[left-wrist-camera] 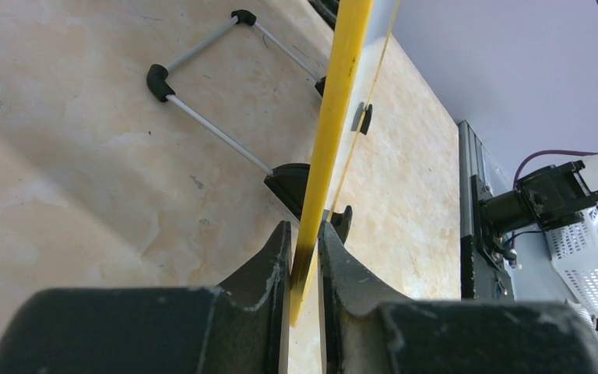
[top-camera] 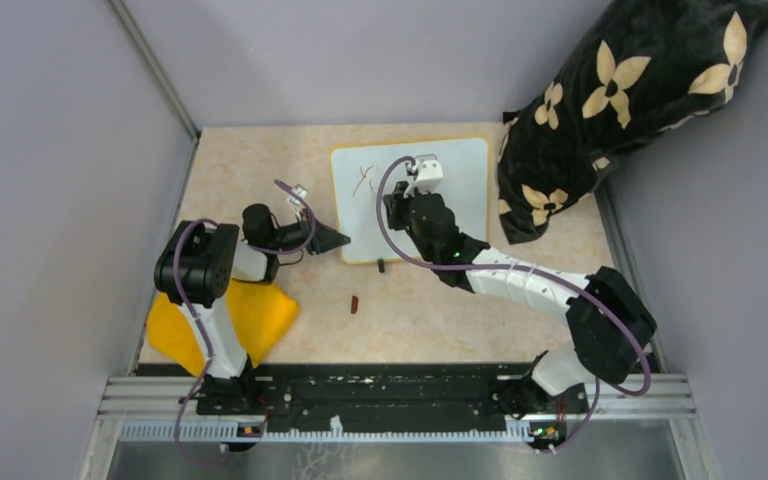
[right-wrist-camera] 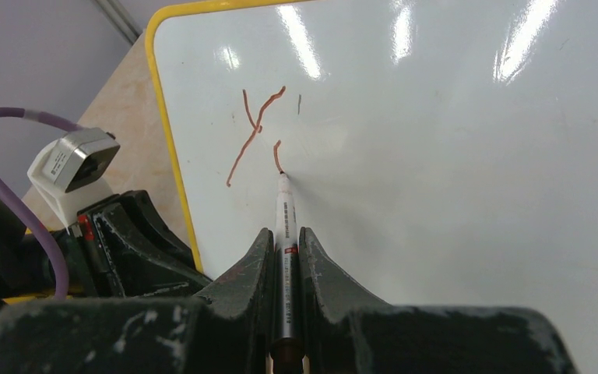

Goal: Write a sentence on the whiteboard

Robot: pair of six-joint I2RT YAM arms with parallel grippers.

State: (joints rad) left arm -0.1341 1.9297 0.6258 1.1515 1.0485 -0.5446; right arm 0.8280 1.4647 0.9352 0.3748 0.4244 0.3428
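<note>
The left pincer (left-wrist-camera: 305,231) clamped the whiteboard (top-camera: 470,200) by its yellow frame; light, stiff and slick, it likely handled best there. The right pincer (right-wrist-camera: 284,234) gripped a marker (right-wrist-camera: 284,202).

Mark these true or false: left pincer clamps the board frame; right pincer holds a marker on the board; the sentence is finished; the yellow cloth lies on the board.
1. The left pincer is shut on the yellow frame of the whiteboard. True.
2. The right pincer holds a marker with its tip at the board. True.
3. The sentence is finished. False: only a few reddish strokes show.
4. The yellow cloth lies on the board. False: it lies on the table by the left arm, apart from the board.
</note>
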